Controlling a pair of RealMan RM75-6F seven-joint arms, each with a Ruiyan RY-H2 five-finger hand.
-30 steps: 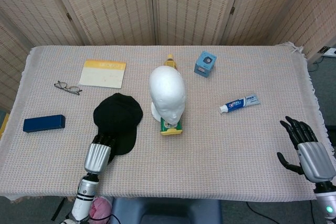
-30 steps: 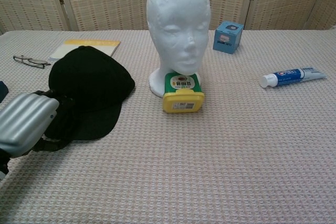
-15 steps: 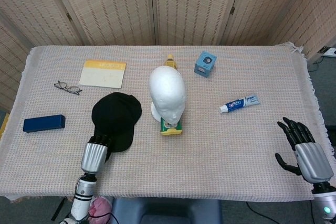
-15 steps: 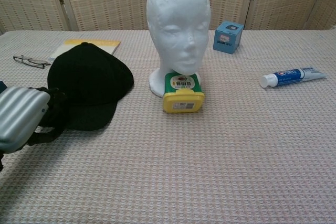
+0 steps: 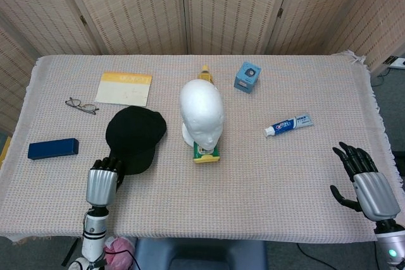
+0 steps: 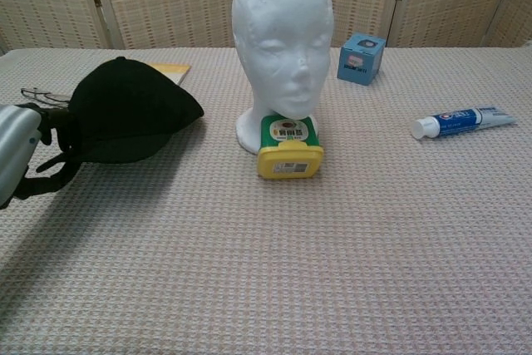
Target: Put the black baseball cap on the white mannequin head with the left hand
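At nine o'clock the left hand (image 6: 17,160) holds the black baseball cap (image 6: 129,114) lifted off the counter (image 6: 332,272). The white mannequin head (image 6: 283,39) stands at twelve, a yellow-green box (image 6: 288,147) touching its base.

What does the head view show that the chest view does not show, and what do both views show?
Only the head view shows the right hand, open at the table's near right edge, and the dark blue rectangular case. Only the chest view shows the white mannequin head's face and the label on the yellow-lidded green jar. Both show the left hand gripping the black baseball cap and the toothpaste tube.
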